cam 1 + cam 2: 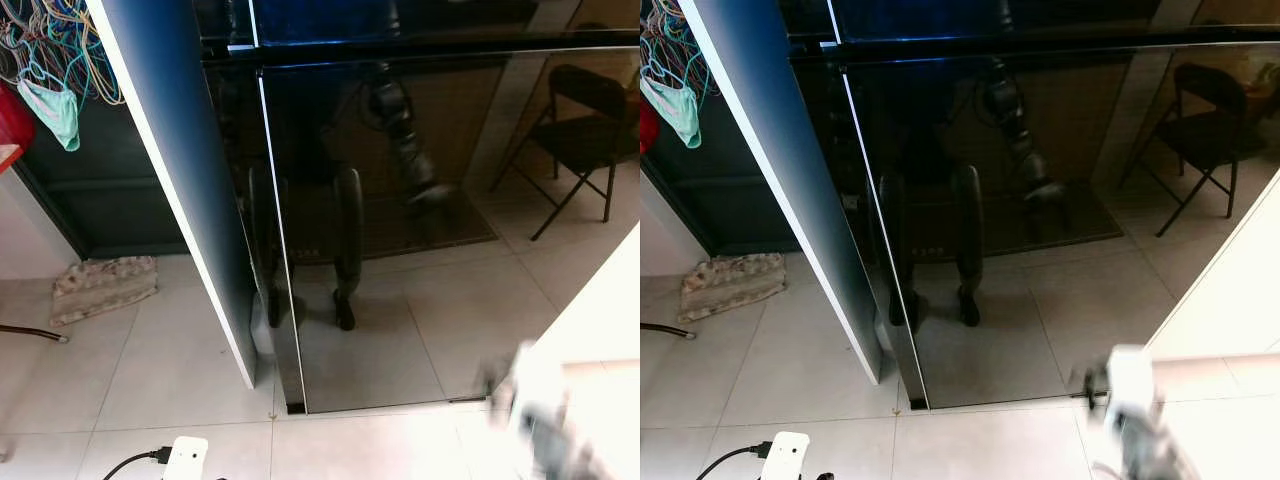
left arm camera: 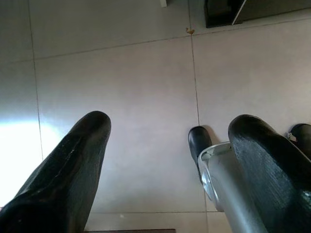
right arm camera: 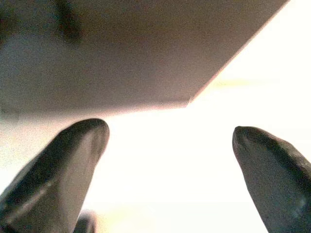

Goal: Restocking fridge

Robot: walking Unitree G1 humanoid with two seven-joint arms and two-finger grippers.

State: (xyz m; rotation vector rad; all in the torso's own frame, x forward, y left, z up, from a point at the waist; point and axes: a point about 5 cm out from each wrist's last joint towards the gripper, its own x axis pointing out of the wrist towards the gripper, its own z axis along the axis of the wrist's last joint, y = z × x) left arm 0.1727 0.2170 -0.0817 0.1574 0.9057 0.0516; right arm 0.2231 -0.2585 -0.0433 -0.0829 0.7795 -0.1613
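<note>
Black glass fills most of what I see: the fridge (image 1: 400, 230) stands right before me, its glossy door shut and mirroring my own legs and one arm, plus a folding chair (image 1: 585, 135) behind me. I judge I am only lining up with it, since nothing to stock is in either pincer. My left pincer (image 2: 167, 145) hangs idle over the pale floor tiles (image 2: 121, 73), fingers wide apart and empty (my own foot (image 2: 199, 143) shows below it). My right pincer (image 3: 170, 145) is likewise spread wide and empty, low at my right beside a pale bench (image 1: 610, 320). The white block (image 1: 185, 458) with the black cable is part of my left arm. I can read no brand or writing anywhere.
</note>
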